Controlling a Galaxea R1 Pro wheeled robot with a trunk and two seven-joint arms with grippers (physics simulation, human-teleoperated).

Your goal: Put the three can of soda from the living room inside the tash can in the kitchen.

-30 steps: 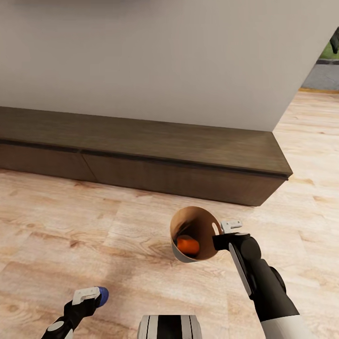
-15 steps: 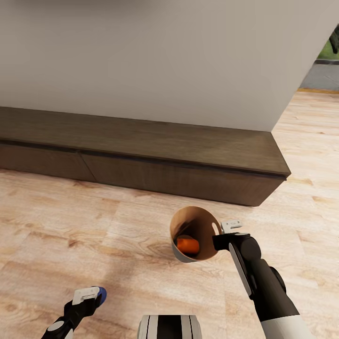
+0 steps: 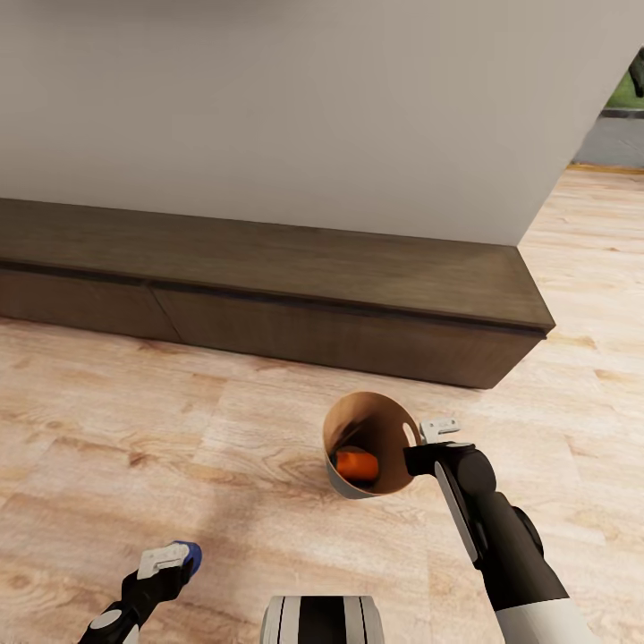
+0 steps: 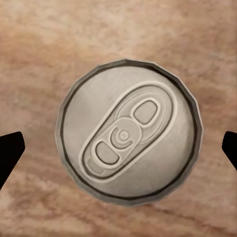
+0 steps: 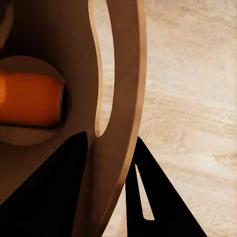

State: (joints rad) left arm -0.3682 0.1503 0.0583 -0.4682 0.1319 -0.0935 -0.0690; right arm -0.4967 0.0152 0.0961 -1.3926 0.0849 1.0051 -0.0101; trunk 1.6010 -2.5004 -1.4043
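Observation:
The tash can [image 3: 344,419], pale grey outside and tan inside, hangs tilted just above the plank floor. My right gripper [image 3: 422,444] is shut on its rim beside a handle slot. An orange can of soda [image 3: 356,465] lies at its bottom. In the right wrist view the bin wall [image 5: 121,98] runs between the dark fingers of the right gripper [image 5: 106,197], with the orange can [image 5: 29,98] inside. At lower left my left gripper [image 3: 168,562] is shut on a dark blue can of soda [image 3: 190,556]. Its silver top [image 4: 129,129] faces the left wrist camera.
A long low dark-wood cabinet [image 3: 268,286] runs along a plain white wall [image 3: 268,107] ahead. Light wood floor [image 3: 134,429] lies between it and me. Past the wall's right end the floor continues towards an opening [image 3: 617,134]. My base [image 3: 322,622] shows at the bottom edge.
The whole view has shifted slightly, so the camera moved a little. Both grippers keep their holds, and the orange can stays in the bin.

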